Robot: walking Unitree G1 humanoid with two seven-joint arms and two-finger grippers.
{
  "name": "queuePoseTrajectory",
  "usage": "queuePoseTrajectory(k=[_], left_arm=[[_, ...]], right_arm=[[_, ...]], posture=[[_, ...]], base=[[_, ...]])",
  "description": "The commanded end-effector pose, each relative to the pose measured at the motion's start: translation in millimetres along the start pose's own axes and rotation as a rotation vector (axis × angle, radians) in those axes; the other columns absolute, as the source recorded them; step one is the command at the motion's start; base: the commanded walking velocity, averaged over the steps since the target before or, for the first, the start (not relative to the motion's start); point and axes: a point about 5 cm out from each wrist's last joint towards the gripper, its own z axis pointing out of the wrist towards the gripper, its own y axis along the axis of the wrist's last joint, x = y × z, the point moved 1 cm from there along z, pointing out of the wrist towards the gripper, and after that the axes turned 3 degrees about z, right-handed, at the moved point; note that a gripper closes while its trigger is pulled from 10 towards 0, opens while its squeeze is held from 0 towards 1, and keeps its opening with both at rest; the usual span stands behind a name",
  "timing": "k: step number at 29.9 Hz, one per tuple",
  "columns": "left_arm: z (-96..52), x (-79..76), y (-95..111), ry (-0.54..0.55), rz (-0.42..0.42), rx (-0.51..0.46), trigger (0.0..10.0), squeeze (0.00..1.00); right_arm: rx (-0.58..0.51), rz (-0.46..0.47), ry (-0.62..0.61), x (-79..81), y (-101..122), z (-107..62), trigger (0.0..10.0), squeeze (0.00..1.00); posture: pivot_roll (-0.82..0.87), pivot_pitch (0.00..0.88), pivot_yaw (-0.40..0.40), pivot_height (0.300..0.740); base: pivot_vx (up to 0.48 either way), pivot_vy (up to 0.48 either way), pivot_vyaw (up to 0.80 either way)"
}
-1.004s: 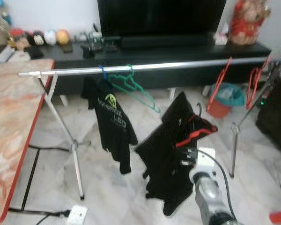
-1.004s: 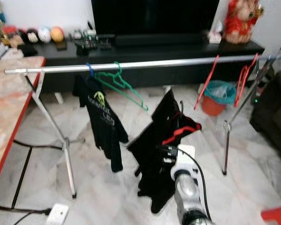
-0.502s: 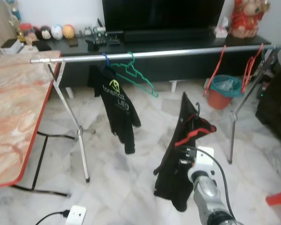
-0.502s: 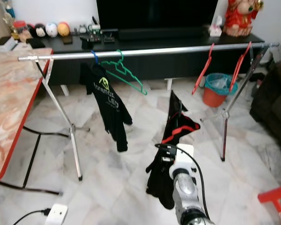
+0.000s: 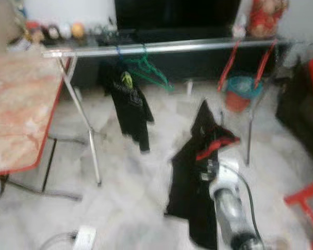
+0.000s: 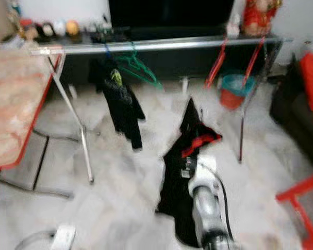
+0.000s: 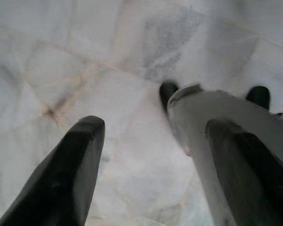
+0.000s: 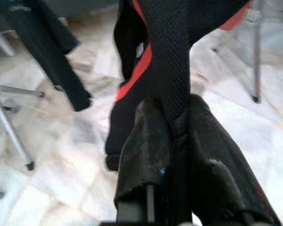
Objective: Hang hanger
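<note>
Right gripper (image 8: 172,136), nearest the head camera at the end of the silver arm, has its jaws clenched on a fold of the black-and-red garment (image 5: 198,182), which carries a black hanger (image 5: 217,146) in its shoulders. The left gripper (image 7: 151,160) hangs idle over the marble floor (image 7: 61,56), jaws spread with nothing between them. The garment hangs low, mid-floor, well short of the rail (image 5: 161,47). Its long axis runs near vertical, collar end uppermost; the hanger's hook seems to point up toward the rail, but blur makes that uncertain. Step in hand, as judged: backing away from the rack with the loaded hanger, hanging not yet done. The next move calls for closing the gap, raising the hook above the rail and lowering it onto a free stretch between the green hanger (image 5: 148,70) and the red hangers (image 5: 245,62). Further left hangs a black shirt (image 5: 129,107); beyond it stands the desk (image 5: 18,109).
</note>
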Motion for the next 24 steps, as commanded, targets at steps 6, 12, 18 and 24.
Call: queuePoseTrajectory(k=[6, 12, 18, 24], left_arm=[[-0.5, 3.6, -2.2, 0.007, 0.014, 0.016, 10.0, 0.00], [-0.6, 3.5, -2.4, 0.006, 0.014, 0.017, 10.0, 0.00], [-0.6, 3.5, -2.4, 0.005, 0.014, 0.017, 10.0, 0.00], [-0.7, 3.5, -2.9, 0.006, 0.018, 0.020, 10.0, 0.00]], right_arm=[[-0.027, -0.007, 0.007, 3.0, 8.5, 3.6, 10.0, 0.00], [-0.016, -0.011, 0.009, 2.5, 6.8, 3.3, 10.0, 0.00], [-0.009, -0.013, 0.009, 2.0, 5.6, 3.0, 10.0, 0.00], [0.001, -0.021, 0.016, 2.2, 4.5, 3.0, 10.0, 0.00]], posture=[[-0.10, 0.006, -0.009, 0.740], [-0.10, 0.006, -0.009, 0.740], [-0.10, 0.006, -0.009, 0.740], [-0.10, 0.002, -0.010, 0.740]], base=[[-0.286, 0.000, 0.00], [-0.287, 0.000, 0.00], [-0.287, 0.000, 0.00], [-0.288, 0.000, 0.00]])
